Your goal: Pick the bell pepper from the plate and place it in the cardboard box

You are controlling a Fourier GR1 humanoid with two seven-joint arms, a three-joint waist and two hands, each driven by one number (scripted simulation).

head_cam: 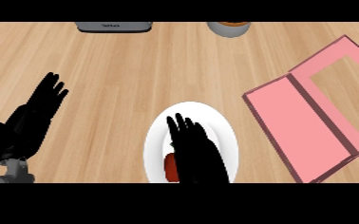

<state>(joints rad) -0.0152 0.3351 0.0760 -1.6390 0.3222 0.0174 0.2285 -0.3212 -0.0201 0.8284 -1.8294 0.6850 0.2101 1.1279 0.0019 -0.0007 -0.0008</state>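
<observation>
Your right robot hand hangs right over the plate, and the pepper lies under its left edge. Only a red sliver shows, at the plate's near left part, beside the palm's left flank. So the pepper sits slightly to the left of the hand and a little back toward you, not out ahead of the fingertips. You cannot read its long axis: too much of it is covered, though the visible strip runs toward and away from you.

That hand's fingers are straight and spread, pointing away from you across the plate's middle. It is open and has nothing in it; whether the palm touches the pepper cannot be told from above.

The right hand is far the nearer one. Your left robot hand rests at the left edge of the view, fingers straight and angled up to the right, well apart from the plate and holding nothing.

The box, pink with its lid swung open to the upper right, lies on the surface to the right of the plate, near but not touching it. By my reading, you would shift the right hand a shade left before curling round the pepper, then carry it right to the box.
</observation>
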